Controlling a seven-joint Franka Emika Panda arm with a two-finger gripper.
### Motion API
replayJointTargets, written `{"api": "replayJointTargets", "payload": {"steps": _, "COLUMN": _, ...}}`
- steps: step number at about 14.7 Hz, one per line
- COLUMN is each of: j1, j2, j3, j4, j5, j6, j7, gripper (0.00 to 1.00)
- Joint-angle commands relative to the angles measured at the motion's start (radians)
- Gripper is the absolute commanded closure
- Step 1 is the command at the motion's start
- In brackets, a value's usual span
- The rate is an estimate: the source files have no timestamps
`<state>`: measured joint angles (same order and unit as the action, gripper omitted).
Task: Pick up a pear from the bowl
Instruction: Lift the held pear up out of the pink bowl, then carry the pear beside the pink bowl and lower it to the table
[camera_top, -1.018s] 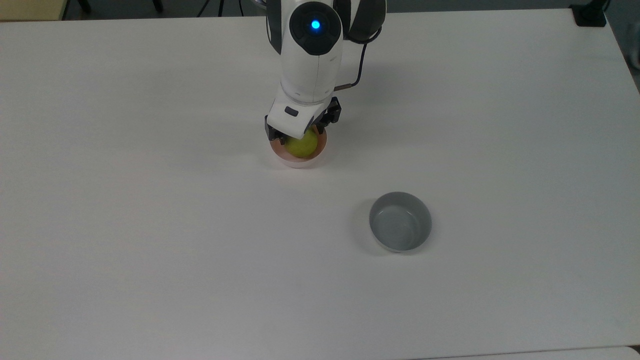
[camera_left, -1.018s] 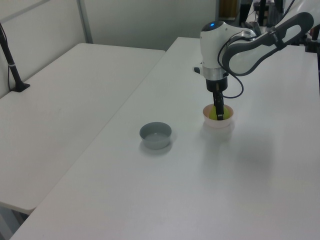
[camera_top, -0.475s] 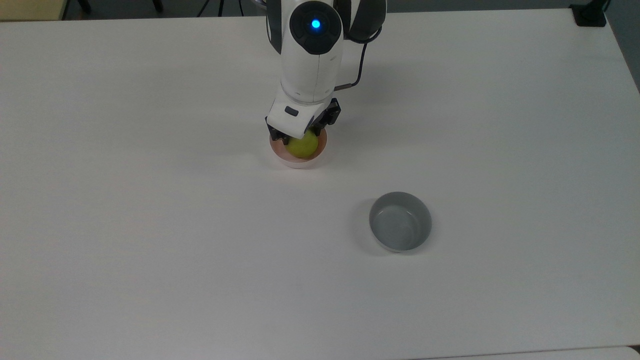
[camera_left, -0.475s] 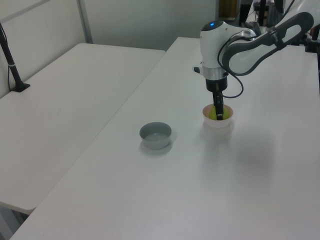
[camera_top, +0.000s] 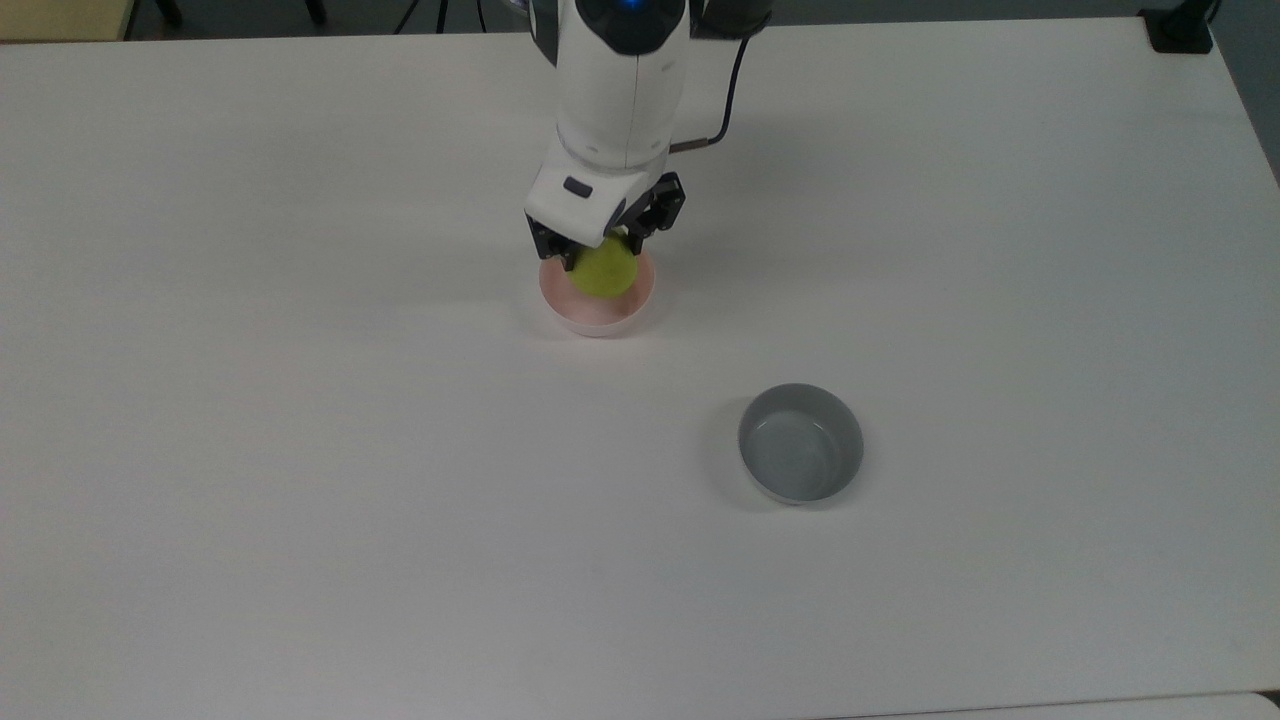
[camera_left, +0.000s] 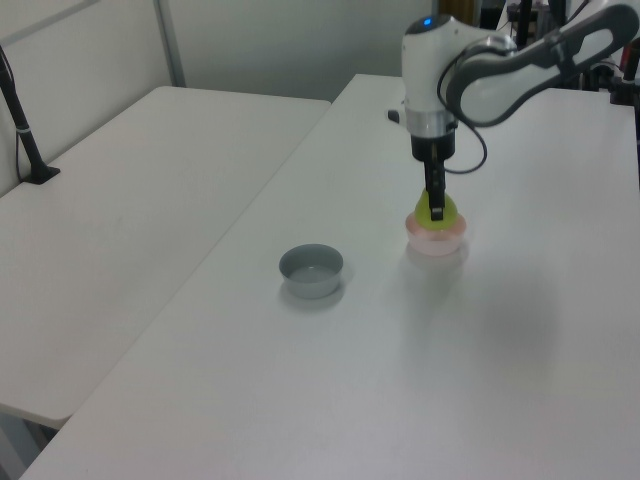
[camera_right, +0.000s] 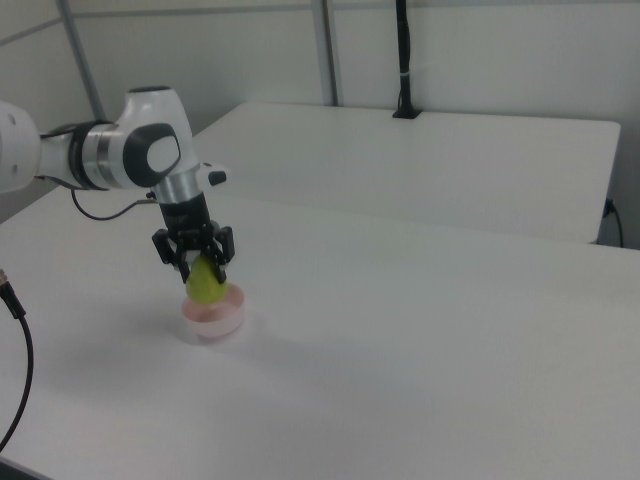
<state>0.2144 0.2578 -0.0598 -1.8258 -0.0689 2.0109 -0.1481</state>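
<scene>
1. Yellow-green pear (camera_top: 604, 270) sits clamped between the fingers of the gripper (camera_top: 606, 246), upper centre of the top view, over the pale pink bowl (camera_top: 598, 312); in the right view the pear (camera_right: 205, 281) hangs with its lower end about at the bowl (camera_right: 213, 317) rim, left of centre.
2. We judge the step in hand as the lift: grasp made, fruit coming out of the bowl.
3. Next move, as we read it: keep rising straight up until the pear clears the rim, grip held firm so the rounded fruit does not slip.
4. Grey bowl (camera_top: 801, 442) sits well apart, lower right of centre in the top view, on the white table (camera_top: 300, 450); not involved.
5. Versus the earlier frames: the arm has gone up and the pear, then low inside the bowl, now rides higher; more pink interior shows below it. Both bowls unmoved.
</scene>
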Motion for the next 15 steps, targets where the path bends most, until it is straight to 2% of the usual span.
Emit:
{"api": "replayJointTargets", "payload": {"steps": 1, "j1": 0.000, "j2": -0.078, "j3": -0.008, "j4": 0.042, "j5": 0.001, "j6": -0.108, "j7": 0.045, "gripper": 0.47}}
{"api": "replayJointTargets", "payload": {"steps": 6, "j1": -0.068, "j2": -0.106, "j3": -0.017, "j4": 0.152, "j5": 0.001, "j6": -0.242, "j7": 0.047, "gripper": 0.47}}
{"api": "replayJointTargets", "payload": {"steps": 12, "j1": -0.202, "j2": -0.085, "j3": -0.017, "j4": 0.181, "j5": 0.001, "j6": -0.198, "j7": 0.036, "gripper": 0.47}}
{"api": "replayJointTargets", "payload": {"steps": 15, "j1": -0.231, "j2": -0.017, "j3": -0.017, "j4": 0.163, "j5": 0.001, "j6": -0.109, "j7": 0.038, "gripper": 0.47}}
